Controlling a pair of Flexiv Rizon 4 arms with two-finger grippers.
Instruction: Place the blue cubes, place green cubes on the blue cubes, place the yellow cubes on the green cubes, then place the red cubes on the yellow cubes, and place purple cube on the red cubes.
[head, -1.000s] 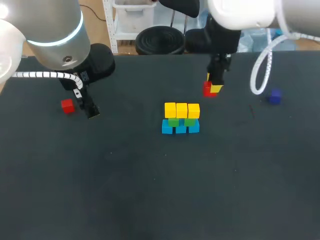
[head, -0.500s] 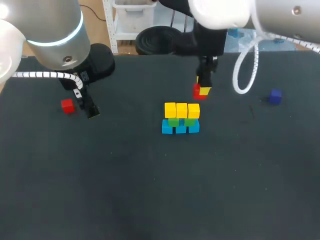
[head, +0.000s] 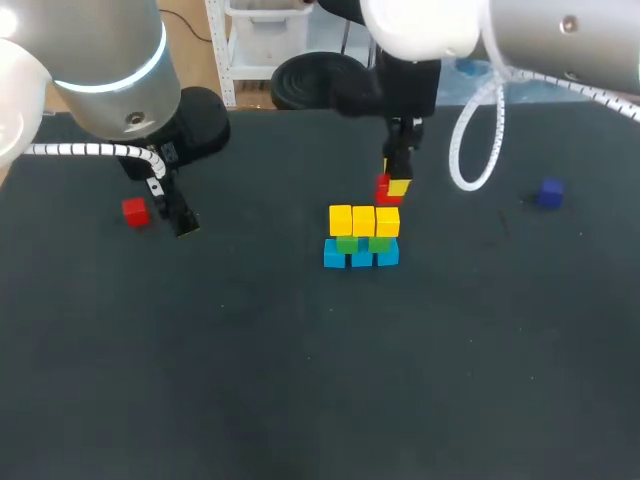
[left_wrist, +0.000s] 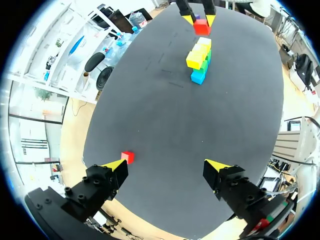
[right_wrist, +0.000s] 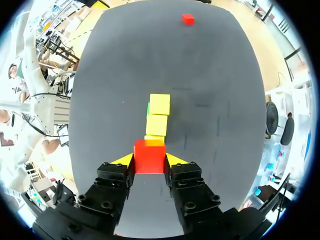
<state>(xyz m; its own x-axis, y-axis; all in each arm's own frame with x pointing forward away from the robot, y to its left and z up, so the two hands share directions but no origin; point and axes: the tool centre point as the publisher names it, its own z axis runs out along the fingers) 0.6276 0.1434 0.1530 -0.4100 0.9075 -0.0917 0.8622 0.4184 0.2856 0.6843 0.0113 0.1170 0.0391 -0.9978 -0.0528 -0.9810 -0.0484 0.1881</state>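
Note:
In the head view a stack stands mid-table: a row of blue cubes, green cubes on them, and three yellow cubes on top. My right gripper hangs just above and behind the right-hand yellow cube, shut on a red cube. The right wrist view shows that red cube clamped between the fingers, with the yellow cubes ahead of and below it. A second red cube lies at the left, beside my open left gripper. A purple cube lies far right.
The left wrist view shows the loose red cube just ahead of one finger of my left gripper, on the table, and the stack far ahead with the right gripper above it.
My right arm has carried the red cube leftward, from right of the stack to just above its right end. The left arm has not moved.

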